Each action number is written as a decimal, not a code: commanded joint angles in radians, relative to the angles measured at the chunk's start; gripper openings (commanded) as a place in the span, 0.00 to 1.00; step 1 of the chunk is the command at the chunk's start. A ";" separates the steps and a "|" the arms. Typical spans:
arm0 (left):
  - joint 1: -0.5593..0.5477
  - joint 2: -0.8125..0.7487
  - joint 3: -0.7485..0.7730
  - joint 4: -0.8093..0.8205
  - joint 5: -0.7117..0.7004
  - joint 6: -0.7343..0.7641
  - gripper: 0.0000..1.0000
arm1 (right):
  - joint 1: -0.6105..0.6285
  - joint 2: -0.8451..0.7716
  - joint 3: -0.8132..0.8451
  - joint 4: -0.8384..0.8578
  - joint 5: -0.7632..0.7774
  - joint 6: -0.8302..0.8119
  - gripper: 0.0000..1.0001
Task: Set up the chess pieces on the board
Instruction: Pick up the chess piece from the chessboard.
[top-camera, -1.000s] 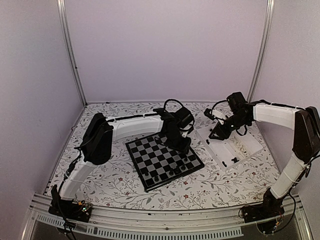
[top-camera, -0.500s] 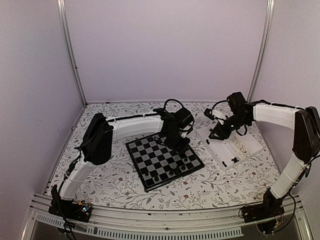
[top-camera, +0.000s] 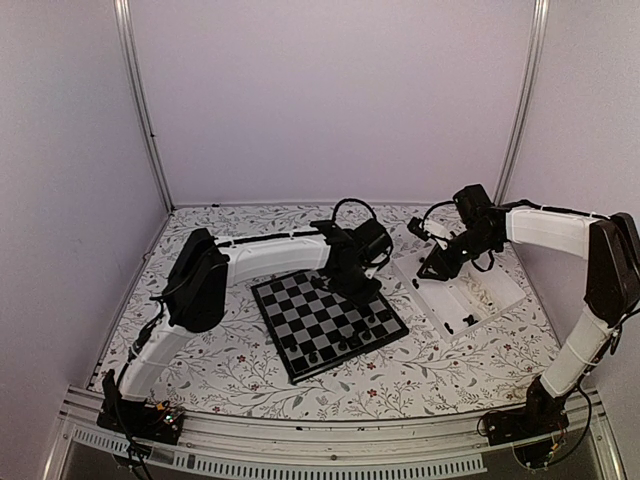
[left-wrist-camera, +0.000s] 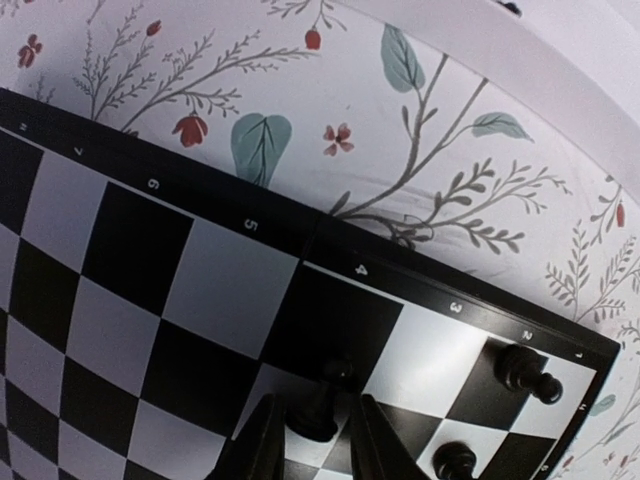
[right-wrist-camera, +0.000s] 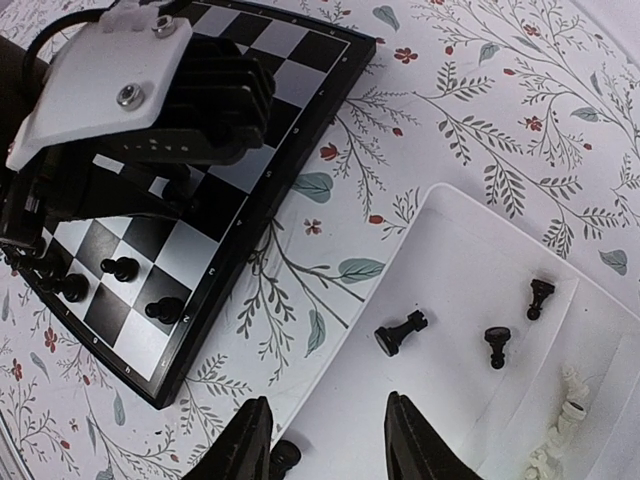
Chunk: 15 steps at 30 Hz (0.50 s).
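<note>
The board (top-camera: 318, 312) lies at the table's middle, with black pieces (top-camera: 345, 345) along its near right edge. My left gripper (top-camera: 362, 287) is over the board's right side. In the left wrist view it (left-wrist-camera: 322, 445) is closing on a tilted black pawn (left-wrist-camera: 322, 405) just above a grey square, near two standing pawns (left-wrist-camera: 525, 370). My right gripper (top-camera: 437, 266) hovers open over the white tray (top-camera: 495, 295). In its view (right-wrist-camera: 330, 450) a black rook (right-wrist-camera: 400, 333), black pawns (right-wrist-camera: 495, 345) and cream pieces (right-wrist-camera: 565, 405) lie in the tray (right-wrist-camera: 470, 250). One black piece (right-wrist-camera: 285, 458) sits by the left finger.
The left arm's wrist (right-wrist-camera: 130, 90) covers part of the board (right-wrist-camera: 310, 50) in the right wrist view. The table has a floral cloth (top-camera: 230, 370) and purple walls on three sides. The tray stands right of the board with a narrow gap between them.
The left wrist has shifted slightly down over the board's right side. The right arm has not moved.
</note>
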 joint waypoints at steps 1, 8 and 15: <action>-0.015 0.058 -0.033 -0.012 0.008 0.057 0.23 | -0.005 0.013 -0.006 0.001 -0.021 0.008 0.42; -0.015 0.051 -0.061 -0.010 0.006 0.085 0.15 | -0.004 0.021 -0.001 0.001 -0.020 0.008 0.42; 0.005 -0.072 -0.198 0.094 0.021 0.119 0.10 | -0.005 -0.010 0.035 0.017 0.005 0.016 0.42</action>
